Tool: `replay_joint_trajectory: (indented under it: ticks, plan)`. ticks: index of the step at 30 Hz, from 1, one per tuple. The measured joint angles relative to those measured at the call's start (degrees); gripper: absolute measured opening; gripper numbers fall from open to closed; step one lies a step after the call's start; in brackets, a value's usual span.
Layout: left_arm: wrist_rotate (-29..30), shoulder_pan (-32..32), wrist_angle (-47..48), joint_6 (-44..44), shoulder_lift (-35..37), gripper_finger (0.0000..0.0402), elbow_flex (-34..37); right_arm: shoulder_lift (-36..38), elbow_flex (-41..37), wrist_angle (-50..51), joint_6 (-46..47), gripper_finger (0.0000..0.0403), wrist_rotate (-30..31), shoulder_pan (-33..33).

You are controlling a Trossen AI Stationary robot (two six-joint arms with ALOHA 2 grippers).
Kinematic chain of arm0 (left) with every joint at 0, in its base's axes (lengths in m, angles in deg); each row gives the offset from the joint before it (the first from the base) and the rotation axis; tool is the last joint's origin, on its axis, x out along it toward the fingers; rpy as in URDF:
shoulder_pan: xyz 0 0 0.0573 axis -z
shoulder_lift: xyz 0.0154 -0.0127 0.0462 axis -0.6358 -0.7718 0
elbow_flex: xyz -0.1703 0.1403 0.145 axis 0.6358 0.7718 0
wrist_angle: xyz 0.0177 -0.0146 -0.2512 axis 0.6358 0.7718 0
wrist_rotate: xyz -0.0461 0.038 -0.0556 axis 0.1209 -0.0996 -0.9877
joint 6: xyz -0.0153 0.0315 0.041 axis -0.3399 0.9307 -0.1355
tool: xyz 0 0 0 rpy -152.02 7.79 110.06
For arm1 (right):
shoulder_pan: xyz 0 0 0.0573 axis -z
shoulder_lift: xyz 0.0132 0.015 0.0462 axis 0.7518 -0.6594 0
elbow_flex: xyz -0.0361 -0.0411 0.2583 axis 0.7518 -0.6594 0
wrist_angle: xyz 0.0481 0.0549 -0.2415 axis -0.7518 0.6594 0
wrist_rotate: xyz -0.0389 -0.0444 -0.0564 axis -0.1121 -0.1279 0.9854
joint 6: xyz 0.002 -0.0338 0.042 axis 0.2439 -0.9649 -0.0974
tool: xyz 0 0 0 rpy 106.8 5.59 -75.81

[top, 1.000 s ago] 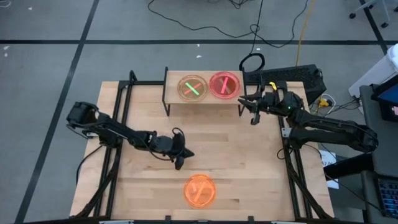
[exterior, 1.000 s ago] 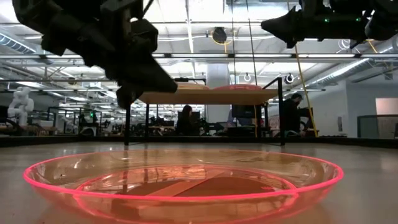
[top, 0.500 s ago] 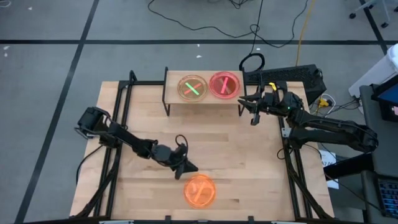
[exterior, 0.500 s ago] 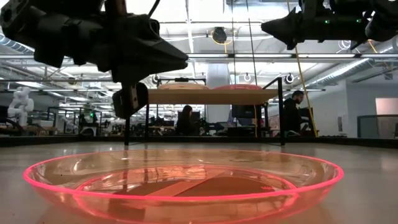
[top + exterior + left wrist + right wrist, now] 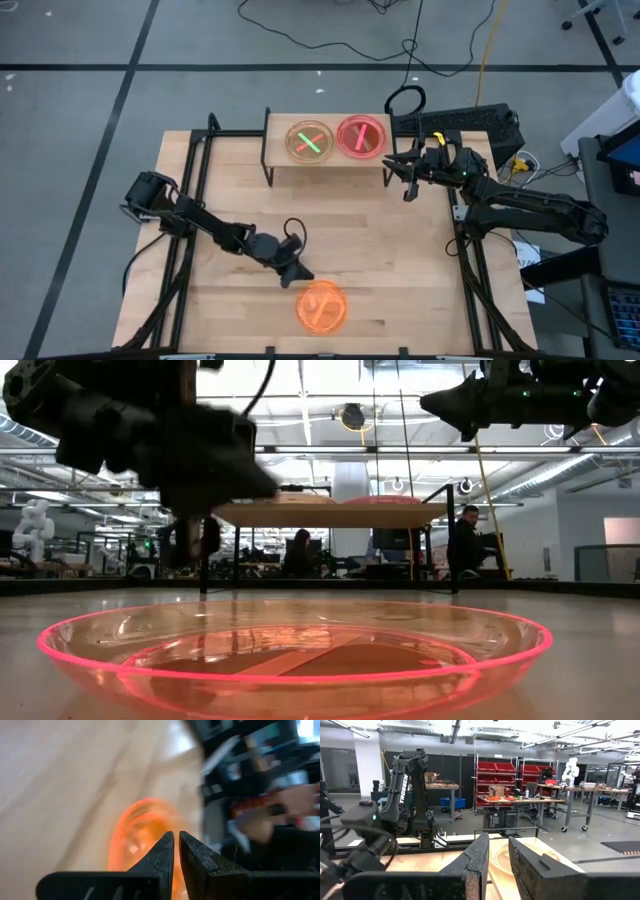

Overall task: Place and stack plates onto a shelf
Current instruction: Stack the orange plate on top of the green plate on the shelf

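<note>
The left gripper (image 5: 295,270) hangs low over the table (image 5: 400,260), just off the 11 o'clock edge of the orange plate (image 5: 321,306), which lies alone near the table's 6 o'clock edge; in the left wrist view its fingers (image 5: 161,855) sit nearly pressed together with only a thin slit between them and nothing held, and the orange plate (image 5: 142,840) glows just beyond their tips. The step in hand looks like the pickup of this plate. To do it well, the fingers would need to part first, then straddle the raised rim at the near edge, one finger inside and one outside, pinching the thin wall without pushing down so the light plastic does not skate across the wood. The right gripper (image 5: 406,170) waits beside the 3 o'clock end of the shelf (image 5: 325,160), its fingers (image 5: 475,862) a little apart and empty. By count from above: three plates in view, one orange on the table, one green-marked plate (image 5: 311,141) and one pink-red plate (image 5: 361,136) side by side on the shelf at 12 o'clock; whether either hides others stacked under it cannot be told. One shelf, two arms.
</note>
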Motion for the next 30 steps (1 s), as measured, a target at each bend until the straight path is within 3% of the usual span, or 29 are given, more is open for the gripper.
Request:
replay_joint_trajectory:
  ticks: [5, 12, 20, 30]
  plan:
    - [0.95, 0.30, 9.43, -2.21, 0.00, 0.0033, 0.00, 0.00, 0.00, 0.18, 0.00, 0.0061, -0.03, 0.00]
    - [0.91, 2.15, 14.37, 0.25, 0.00, 0.0034, -2.74, 0.00, 0.00, 0.19, -0.07, 0.0061, -0.03, 0.00]
    - [2.27, 2.33, 28.45, 4.29, 0.00, 0.0090, -8.92, -0.02, 0.00, 0.23, -0.03, 0.0061, -0.03, 0.00]
    - [3.85, 2.16, 29.08, 0.21, 0.00, 0.0104, -9.20, -0.02, 0.00, 1.45, -0.02, 0.0061, -0.05, 0.00]
